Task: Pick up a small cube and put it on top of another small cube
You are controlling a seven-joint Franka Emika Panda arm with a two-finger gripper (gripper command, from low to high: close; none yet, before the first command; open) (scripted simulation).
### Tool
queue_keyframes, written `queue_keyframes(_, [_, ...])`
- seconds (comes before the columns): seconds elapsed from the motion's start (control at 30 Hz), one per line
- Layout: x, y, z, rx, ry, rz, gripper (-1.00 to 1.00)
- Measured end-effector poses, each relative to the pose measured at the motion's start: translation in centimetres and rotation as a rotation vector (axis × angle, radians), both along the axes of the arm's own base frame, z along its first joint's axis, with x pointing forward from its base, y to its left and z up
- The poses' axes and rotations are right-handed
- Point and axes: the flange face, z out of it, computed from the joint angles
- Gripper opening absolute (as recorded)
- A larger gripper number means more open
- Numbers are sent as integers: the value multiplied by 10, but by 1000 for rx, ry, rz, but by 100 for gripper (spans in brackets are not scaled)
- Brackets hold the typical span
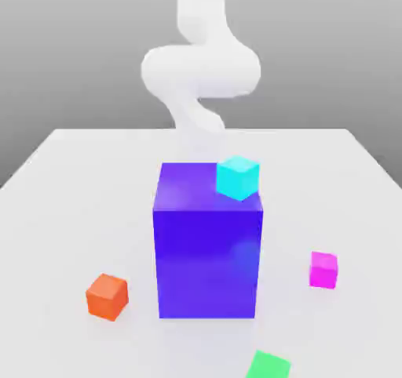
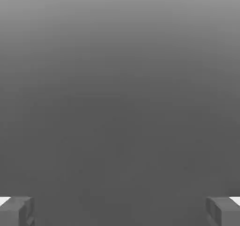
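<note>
- The gripper (image 2: 120,212) has its 2 fingers wide apart, with nothing between them in the hand view.
- The arm (image 1: 201,70) comes down beyond the block, near the middle of the table's far edge.
- The block (image 1: 207,263), blue and taller than it is wide, stands upright on the table (image 1: 78,204).
- Of the 4 small cubes, 1, the cyan cube (image 1: 238,177), sits on the block's top, at its edge on the exterior view's right.
- The magenta cube (image 1: 323,270) lies on the table, apart from the block, toward the table's edge on the exterior view's right.
- The orange cube (image 1: 107,297) lies apart from the block on the exterior view's left.
- The green cube (image 1: 268,365), partly cut off, is nearest the camera.
</note>
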Motion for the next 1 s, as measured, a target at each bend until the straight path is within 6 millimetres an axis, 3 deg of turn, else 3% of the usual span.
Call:
queue_keyframes(0.13, [37,56,-99,-78,136,232,0])
queue_keyframes(0.3, [39,125,-220,-184,282,511,0])
queue_keyframes(0.47, [-1,180,-334,-304,416,789,0])
queue_keyframes(0.63, [-71,212,-435,-445,539,1081,0])
queue_keyframes(0.7, [-96,218,-466,-492,571,1173,0])
queue_keyframes(0.9, [-97,210,-524,-494,587,1174,0])
queue_keyframes(0.93, [-97,210,-531,-493,587,1174,-100])
queue_keyframes(1.0, [-97,210,-531,-494,587,1174,-100])
